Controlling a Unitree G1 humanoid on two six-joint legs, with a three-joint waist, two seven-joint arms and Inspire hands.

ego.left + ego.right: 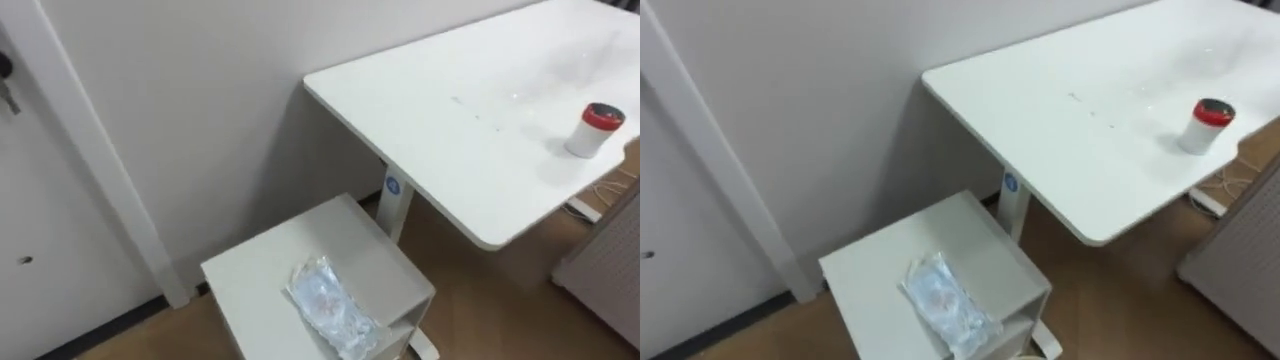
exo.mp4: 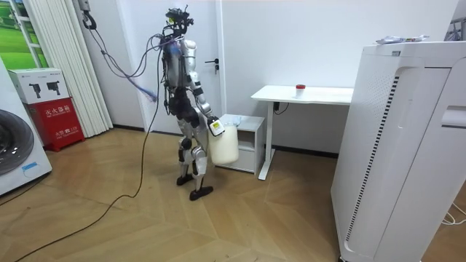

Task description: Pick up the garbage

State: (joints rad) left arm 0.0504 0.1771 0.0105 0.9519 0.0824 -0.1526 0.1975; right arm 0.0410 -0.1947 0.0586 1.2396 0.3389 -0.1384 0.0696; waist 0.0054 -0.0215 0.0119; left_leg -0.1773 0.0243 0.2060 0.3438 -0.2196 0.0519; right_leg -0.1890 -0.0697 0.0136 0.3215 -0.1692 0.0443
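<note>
**Plastic wrapper lies on the low cabinet; robot stands beside it with a bin**

The garbage, a crumpled clear plastic wrapper [image 1: 330, 305], lies on top of a small white cabinet [image 1: 262, 268], towards the cabinet's front right corner as the robot's head camera sees it. Nothing touches it. The cabinet stands on the wooden floor close to a white wall [image 1: 220, 110], with an open shelf showing under its top at the right.

Just beside the cabinet, on the robot's right, stands a white counter [image 1: 450, 120] on a white leg [image 1: 396, 200]. Near the counter's far right end a small white jar with a red lid [image 1: 596, 130] stands upright, well apart from the wrapper. A pale cable [image 1: 603, 190] lies on the floor under that end. To the robot's left a white door frame [image 1: 90, 160] runs down the wall.

In the room view the robot stands upright on the wooden floor, close to the cabinet and turned towards it. Its right robot hand [image 2: 214, 125] is lowered at its side and closed on the rim of a cream-white bin [image 2: 225, 145], which hangs between the robot and the cabinet. A tall white appliance [image 2: 393, 145] stands at the room view's right, and a washing machine [image 2: 18, 153] and a red and white box [image 2: 52, 109] at its left.
</note>
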